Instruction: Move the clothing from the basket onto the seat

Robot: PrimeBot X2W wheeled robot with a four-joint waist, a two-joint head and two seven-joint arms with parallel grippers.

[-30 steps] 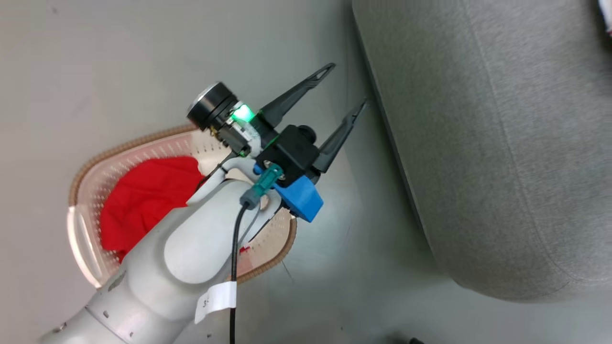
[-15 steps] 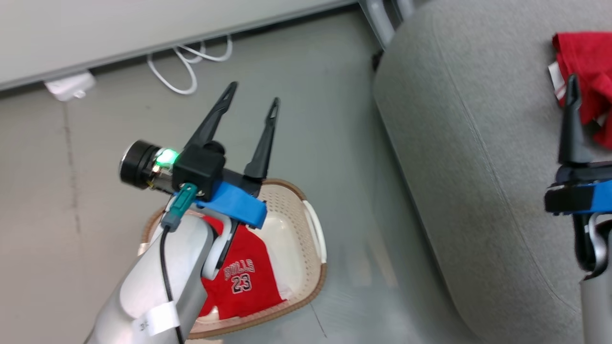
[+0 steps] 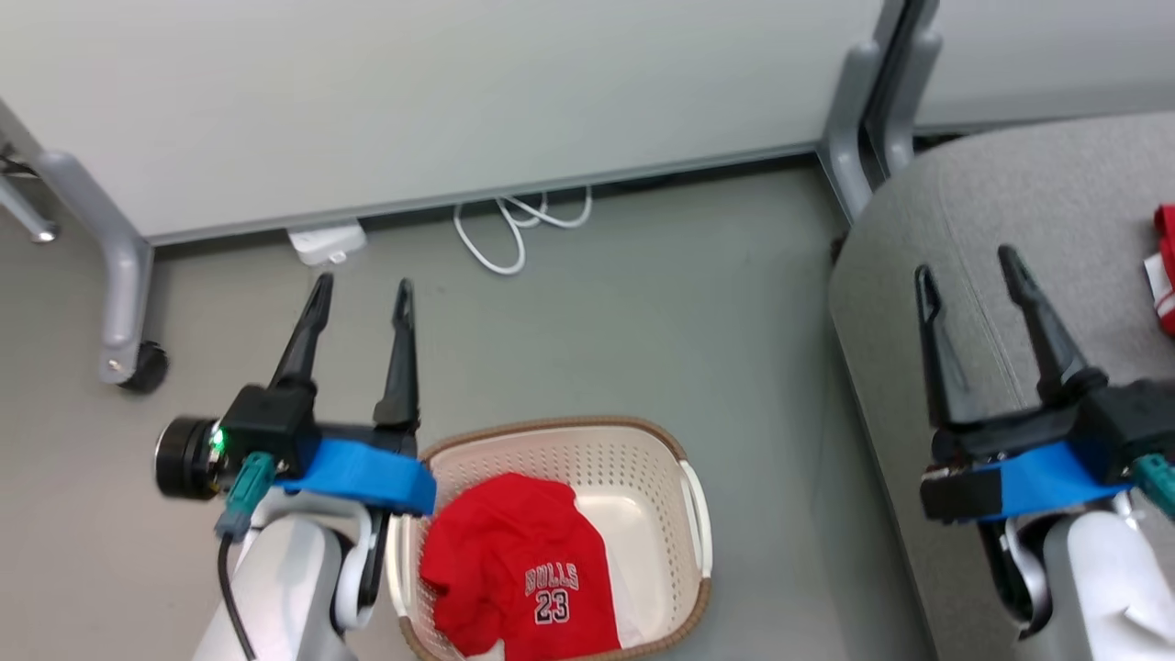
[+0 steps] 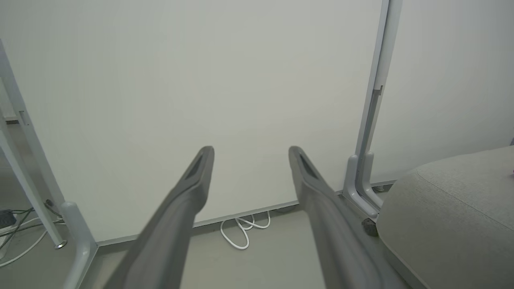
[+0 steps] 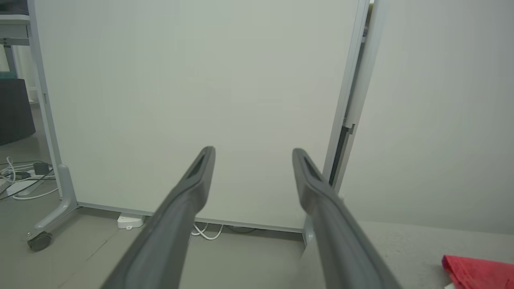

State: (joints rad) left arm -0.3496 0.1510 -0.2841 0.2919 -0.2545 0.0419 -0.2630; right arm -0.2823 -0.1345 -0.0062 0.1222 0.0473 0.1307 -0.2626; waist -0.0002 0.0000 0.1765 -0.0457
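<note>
The cream basket [image 3: 675,459] with a brown rim sits on the floor at the bottom centre of the head view. A red "BULLS 23" jersey [image 3: 523,574] lies crumpled inside it. My left gripper [image 3: 363,289] hovers open and empty above the floor, just left of the basket. To the right, my right gripper [image 3: 964,262] stands open and empty over the left part of the grey seat [image 3: 973,202]. Another red garment [image 3: 1164,266] lies on the seat at the far right; the right wrist view shows it as red cloth [image 5: 478,271] on the seat [image 5: 401,245].
White partition panels [image 3: 413,92] on grey legs with a castor [image 3: 138,367] stand behind the floor. A white cable loop [image 3: 519,225] and a white power block [image 3: 326,243] lie at their base. The seat's rounded corner [image 4: 453,208] sits near a partition leg [image 4: 361,180].
The head camera has swung up and round, so the whole scene has shifted. My left gripper now points at the wall beside the basket, and my right gripper has come fully into view over the seat.
</note>
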